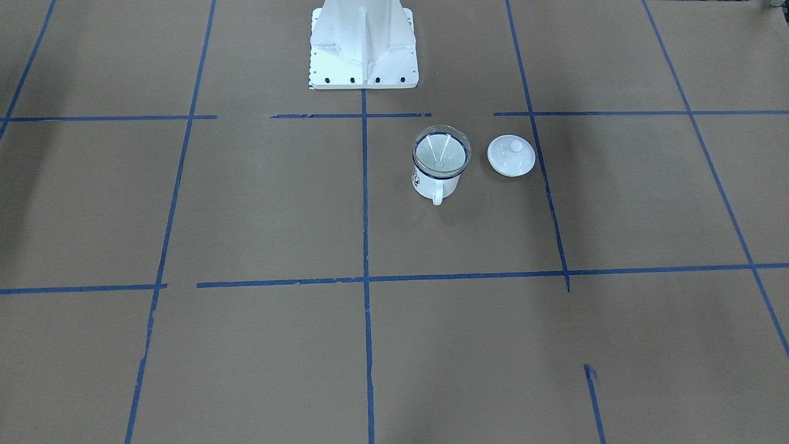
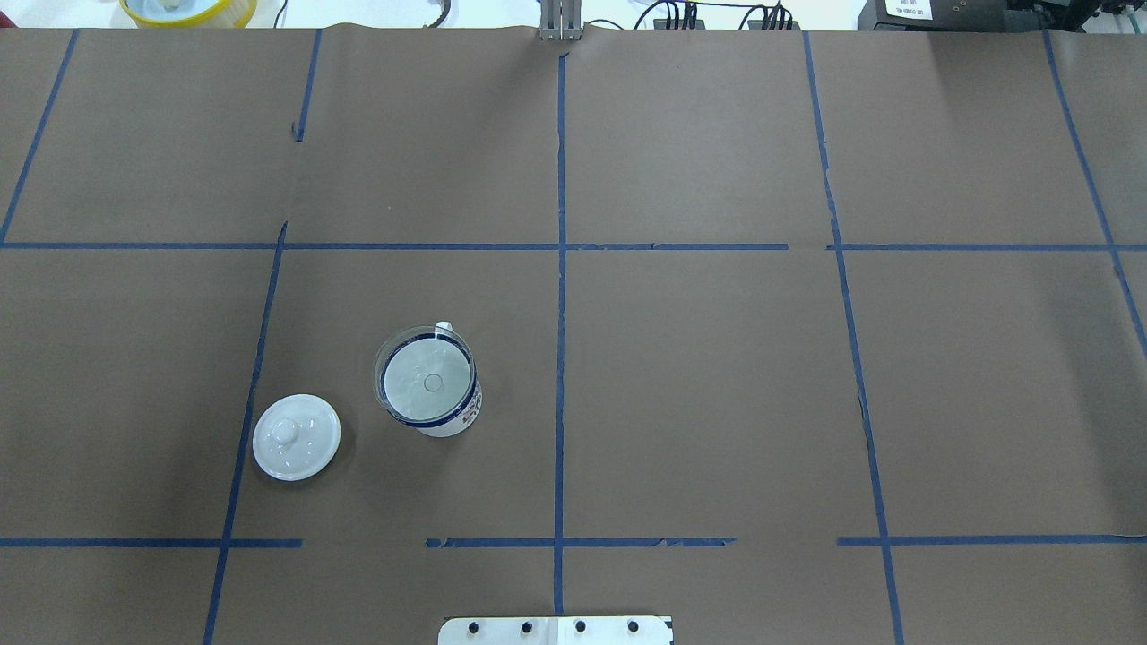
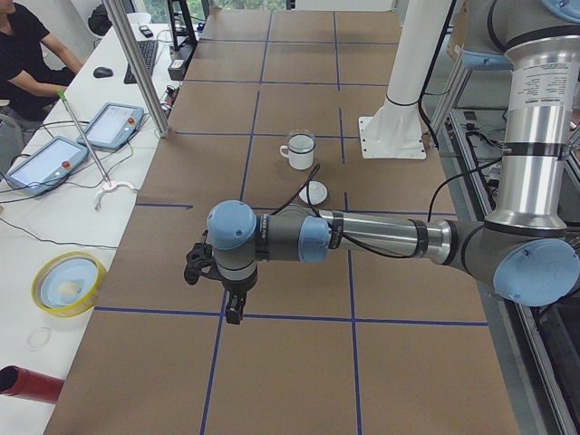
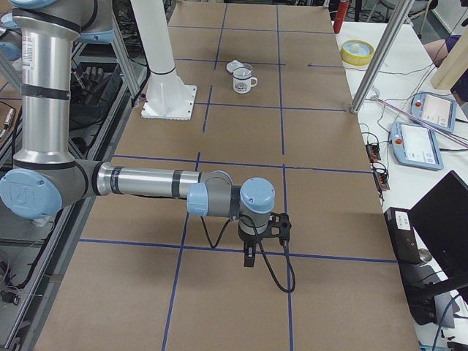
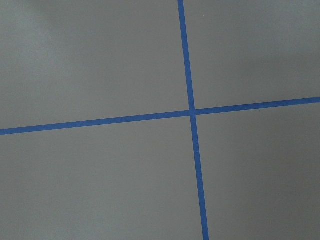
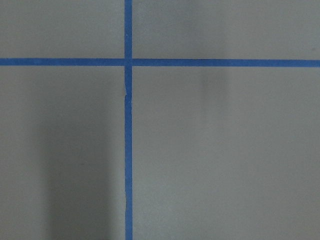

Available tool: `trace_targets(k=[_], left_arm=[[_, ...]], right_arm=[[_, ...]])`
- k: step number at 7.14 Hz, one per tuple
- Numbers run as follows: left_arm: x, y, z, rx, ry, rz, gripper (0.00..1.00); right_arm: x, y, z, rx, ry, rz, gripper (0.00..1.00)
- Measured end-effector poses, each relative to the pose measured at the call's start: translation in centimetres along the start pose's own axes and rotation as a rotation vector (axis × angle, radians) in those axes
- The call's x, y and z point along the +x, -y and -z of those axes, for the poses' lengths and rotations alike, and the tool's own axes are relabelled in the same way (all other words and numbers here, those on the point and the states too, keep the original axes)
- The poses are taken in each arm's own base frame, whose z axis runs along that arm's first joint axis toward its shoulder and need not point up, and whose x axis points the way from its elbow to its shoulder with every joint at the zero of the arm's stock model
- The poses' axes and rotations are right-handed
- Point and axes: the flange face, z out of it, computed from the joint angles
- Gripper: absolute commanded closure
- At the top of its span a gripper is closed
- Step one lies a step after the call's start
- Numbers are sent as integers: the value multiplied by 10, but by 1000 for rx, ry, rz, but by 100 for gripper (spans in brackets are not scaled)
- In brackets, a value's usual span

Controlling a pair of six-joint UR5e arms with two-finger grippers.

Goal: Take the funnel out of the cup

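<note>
The clear funnel (image 1: 441, 151) sits upright in the mouth of the white cup (image 1: 431, 186), which has a dark blue rim and stands on the brown table. In the overhead view the funnel (image 2: 426, 381) covers the cup (image 2: 463, 417) left of centre. Both show small in the side views, the cup in the left one (image 3: 297, 150) and in the right one (image 4: 243, 82). My left gripper (image 3: 234, 313) hangs over the table far from the cup. My right gripper (image 4: 249, 259) hangs far from it at the other end. I cannot tell whether either is open or shut. The wrist views show only table and tape.
A white knobbed lid (image 1: 511, 156) lies beside the cup, also in the overhead view (image 2: 297, 436). The white robot base (image 1: 363, 49) stands behind them. A yellow bowl (image 3: 65, 283), tablets (image 3: 45, 159), a metal pole (image 3: 136, 63) and a seated operator (image 3: 27, 54) are at a side bench.
</note>
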Motion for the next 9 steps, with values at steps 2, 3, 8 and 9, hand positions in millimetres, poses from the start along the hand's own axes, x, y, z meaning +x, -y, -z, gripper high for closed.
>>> trace_targets(k=[2, 3, 8, 9], left_arm=[[-1, -4, -1, 1, 1, -12, 0], [0, -4, -1, 3, 2, -19, 0], [0, -4, 0, 4, 3, -21, 0], [0, -4, 1, 8, 6, -24, 0]], right_arm=[[0, 0, 0, -1, 0, -1, 0], [0, 0, 0, -1, 0, -1, 0], [0, 0, 0, 0, 0, 0, 0], [0, 0, 0, 0, 0, 0, 0]])
